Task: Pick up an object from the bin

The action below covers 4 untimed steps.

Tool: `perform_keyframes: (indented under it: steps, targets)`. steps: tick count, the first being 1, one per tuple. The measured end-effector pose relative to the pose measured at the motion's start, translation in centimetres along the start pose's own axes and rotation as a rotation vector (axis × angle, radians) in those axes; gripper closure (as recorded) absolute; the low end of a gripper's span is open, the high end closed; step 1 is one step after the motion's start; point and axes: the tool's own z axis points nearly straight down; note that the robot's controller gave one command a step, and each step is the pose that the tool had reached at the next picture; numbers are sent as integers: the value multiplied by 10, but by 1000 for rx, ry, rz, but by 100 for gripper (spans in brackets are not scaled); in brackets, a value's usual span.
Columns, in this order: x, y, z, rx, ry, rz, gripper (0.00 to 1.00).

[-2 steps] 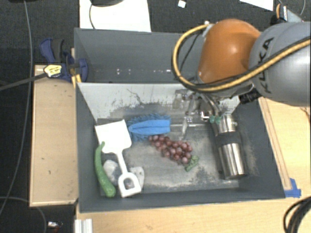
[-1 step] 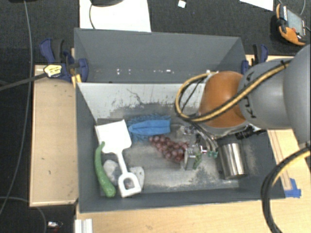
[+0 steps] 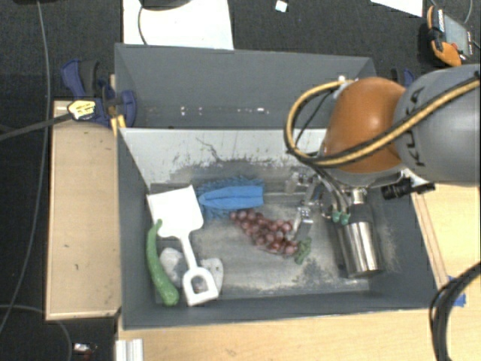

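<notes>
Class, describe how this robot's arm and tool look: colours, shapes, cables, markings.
The arm is a thick grey tube with dark lettering, ending in a rounded orange cover. Black-and-yellow cables loop round that cover. Below it sits a small silvery metal tool.

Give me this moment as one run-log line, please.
gripper: at right end of grapes | blue brush, white scoop: left of grapes | metal cup: right of gripper

Robotics laboratory: an industrial arm [image 3: 443, 122] with looped cabling extended above a grey metal bin [image 3: 240, 89], which stood on pale wooden boards amid trailing cables [image 3: 30, 128].
</notes>
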Motion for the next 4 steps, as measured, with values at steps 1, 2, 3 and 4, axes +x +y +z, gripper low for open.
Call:
perform_keyframes:
  steps: [1,2,3,4]
  targets:
    - [15,17,50,5,23,89,0]
    - [18,23,80,0,-2,264,0]
    - [6,15,81,7,21,344,100]
    - [6,15,81,7,21,343,100]
